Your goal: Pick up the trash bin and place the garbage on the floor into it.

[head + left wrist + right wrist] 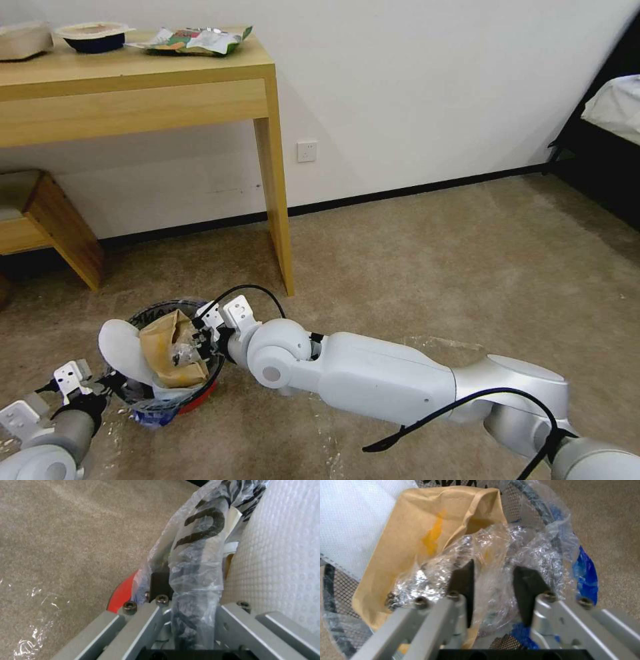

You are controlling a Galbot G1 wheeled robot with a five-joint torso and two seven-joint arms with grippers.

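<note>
My left gripper [107,387] is clamped on the rim of the small round black mesh trash bin [190,402], which is lined with a clear plastic bag; the left wrist view has the bagged rim [195,580] running straight between my closed-in jaws. The bin sits tilted on the beige carpet [413,267] at my lower left, just in front of the light wooden desk's leg [275,193]. My right gripper [493,587] hovers at the bin's mouth from its right side, black fingers [463,585] apart, with a crumpled clear plastic scrap [493,562] lying loosely between them and directly ahead. Behind that stands a brown paper scrap [430,532], and a white flat slipper sole [123,350] sticks up out of the bin's left side, its long axis running up and away from my left gripper. The bin looks nearly full, so I judge little free space remains inside, while open carpet spreads to the right.
</note>
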